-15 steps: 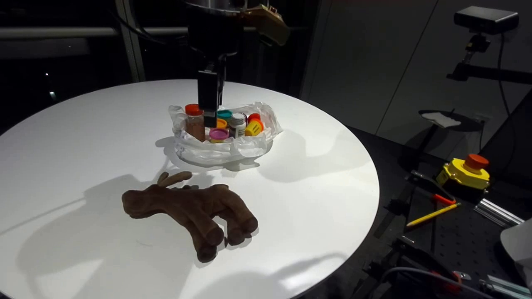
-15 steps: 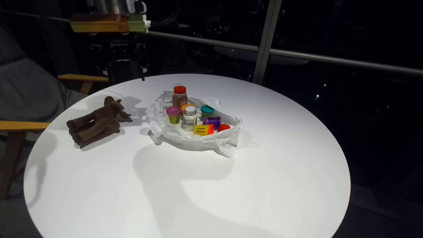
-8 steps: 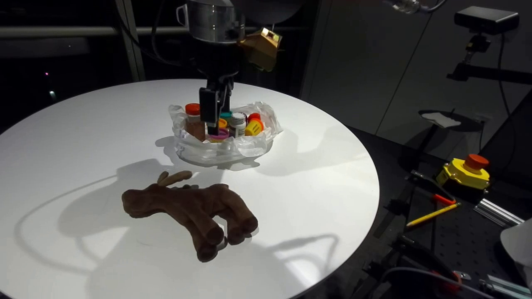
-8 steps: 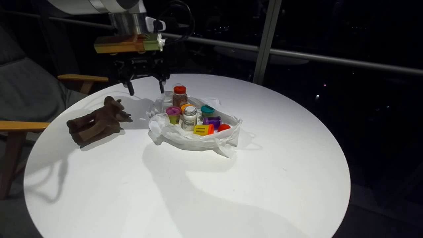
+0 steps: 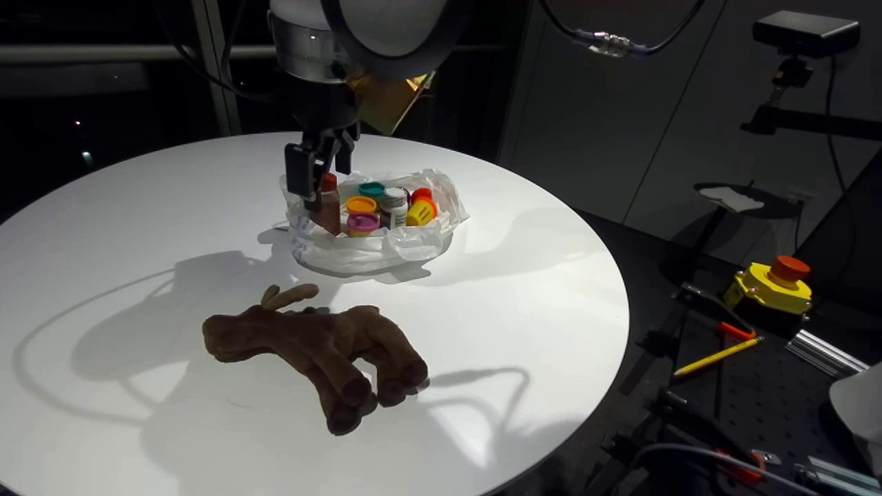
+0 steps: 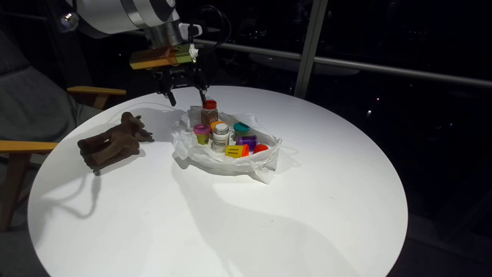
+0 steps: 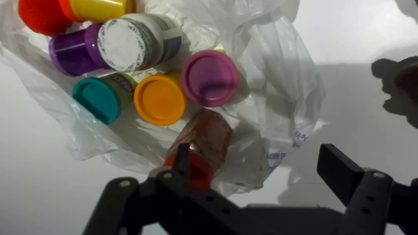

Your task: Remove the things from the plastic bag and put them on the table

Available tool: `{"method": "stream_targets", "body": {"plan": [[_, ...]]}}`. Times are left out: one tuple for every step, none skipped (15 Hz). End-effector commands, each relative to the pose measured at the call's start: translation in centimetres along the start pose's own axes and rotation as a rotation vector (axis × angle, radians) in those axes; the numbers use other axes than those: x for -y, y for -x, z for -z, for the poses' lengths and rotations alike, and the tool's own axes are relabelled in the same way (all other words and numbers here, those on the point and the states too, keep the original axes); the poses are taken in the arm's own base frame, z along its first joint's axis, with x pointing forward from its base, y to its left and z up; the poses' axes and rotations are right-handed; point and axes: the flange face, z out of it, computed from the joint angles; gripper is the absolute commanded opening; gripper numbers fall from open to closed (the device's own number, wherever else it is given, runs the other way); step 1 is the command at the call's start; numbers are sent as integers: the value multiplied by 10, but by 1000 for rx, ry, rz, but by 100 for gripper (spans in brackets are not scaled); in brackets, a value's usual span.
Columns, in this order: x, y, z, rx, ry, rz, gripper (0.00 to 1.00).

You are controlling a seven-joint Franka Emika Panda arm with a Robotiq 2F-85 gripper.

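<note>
The tool (image 6: 188, 101) is hanging above one end of the plastic bag (image 6: 230, 166), its fingers standing apart and holding nothing. In the wrist view one finger (image 7: 182, 161) is partly covering a red cap; the other finger (image 7: 334, 169) is sitting out beyond the bag's edge. Whether anything is touching, no view is settling.

Just inside that end of the bag a red-capped jar (image 6: 209, 117) is standing upright, and picking it out is looking like the step in hand. The move is calling for centring the cap between the fingers, then lowering straight; dropping from here may be risking a knock. The tips should be going down inside the bag's crinkled rim, pinching jar rather than film, and rising past it before any sideways carry.

Deeper in the bag, an orange-lidded tub (image 7: 160, 100) and a pink-lidded tub (image 7: 210, 78) are crowding the jar. Past them a white-capped jar (image 7: 122, 44), teal-lidded tub (image 7: 96, 99), purple tub (image 7: 73, 50), yellow tub (image 7: 101, 9) and red ball (image 7: 40, 16) are waiting. Outside the bag a plush animal (image 6: 115, 142) is lying on the white counter (image 6: 307, 211).
</note>
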Motion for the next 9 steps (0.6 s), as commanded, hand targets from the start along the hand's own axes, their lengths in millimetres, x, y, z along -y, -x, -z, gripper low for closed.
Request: {"method": "stream_targets", "body": {"plan": [[-12, -22, 1, -49, 62, -64, 100], [-15, -25, 0, -54, 68, -79, 100], [-18, -28, -1, -62, 78, -95, 100], [-21, -30, -3, -63, 84, -111, 100], [-23, -32, -6, -60, 89, -125, 100], [-27, -33, -10, -55, 96, -137, 100], [-29, -35, -13, -53, 97, -149, 100], [-32, -36, -15, -51, 94, -161, 100], [-34, -37, -18, -48, 91, -172, 100]]}}
